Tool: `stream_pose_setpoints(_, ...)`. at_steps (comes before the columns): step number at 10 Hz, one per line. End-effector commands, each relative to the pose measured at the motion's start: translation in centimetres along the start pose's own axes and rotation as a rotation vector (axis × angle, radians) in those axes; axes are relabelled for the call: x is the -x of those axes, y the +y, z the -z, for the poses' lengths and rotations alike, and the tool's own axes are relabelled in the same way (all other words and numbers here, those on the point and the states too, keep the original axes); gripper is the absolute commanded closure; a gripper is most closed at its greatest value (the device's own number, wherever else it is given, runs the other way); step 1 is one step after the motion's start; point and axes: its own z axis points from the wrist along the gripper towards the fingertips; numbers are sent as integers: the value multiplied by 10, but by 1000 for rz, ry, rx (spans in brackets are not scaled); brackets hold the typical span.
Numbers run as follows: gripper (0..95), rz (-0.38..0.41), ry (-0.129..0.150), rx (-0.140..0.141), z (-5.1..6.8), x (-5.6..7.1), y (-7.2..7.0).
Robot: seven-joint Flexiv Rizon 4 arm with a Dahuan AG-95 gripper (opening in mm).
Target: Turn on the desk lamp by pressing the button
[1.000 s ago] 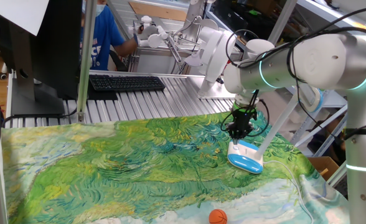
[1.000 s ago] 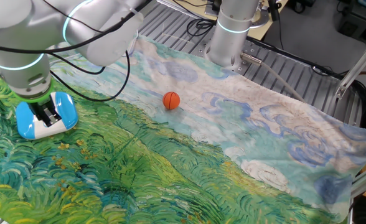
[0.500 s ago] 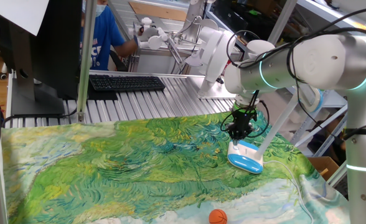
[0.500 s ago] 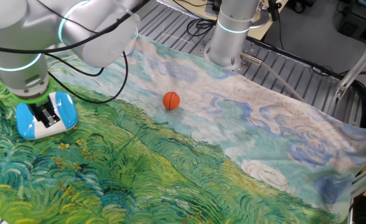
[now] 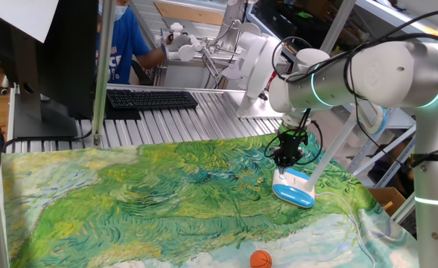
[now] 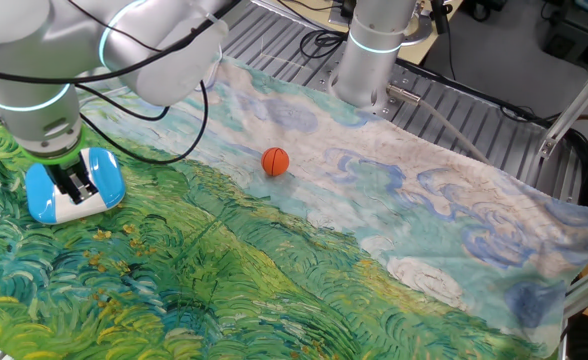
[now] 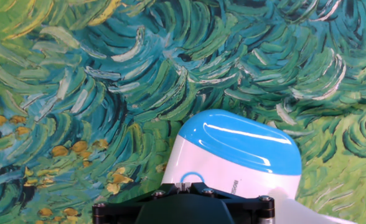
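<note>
Nothing is shifting since 0.5 s ago: the gripper (image 6: 75, 188), its fingers closed together, is hovering directly over the lamp (image 5: 293, 187) base near the cloth's (image 6: 304, 270) edge, its button ring (image 7: 192, 178) lying just below the fingertips

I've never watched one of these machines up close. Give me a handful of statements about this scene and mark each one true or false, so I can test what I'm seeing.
1. The end effector is right over the desk lamp's base. True.
2. The small orange ball is resting on the lamp's base. False: it lies apart from the lamp, out on the painted cloth.
3. The base is rimmed in light blue. True.
4. The table is covered with a plain white sheet. False: the cloth is printed with green, blue and yellow brush swirls.
5. A black keyboard lies on the metal surface beyond the cloth. True.
6. The robot holds the lamp in the air. False: the base sits on the cloth.
</note>
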Motion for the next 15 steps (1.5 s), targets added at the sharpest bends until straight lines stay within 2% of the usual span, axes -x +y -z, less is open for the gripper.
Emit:
stream_pose_setpoints(1, 950, 3, -8, 0, 0, -1, 0)
stream_pose_setpoints(15, 950, 4, -8, 9, -1, -1, 0)
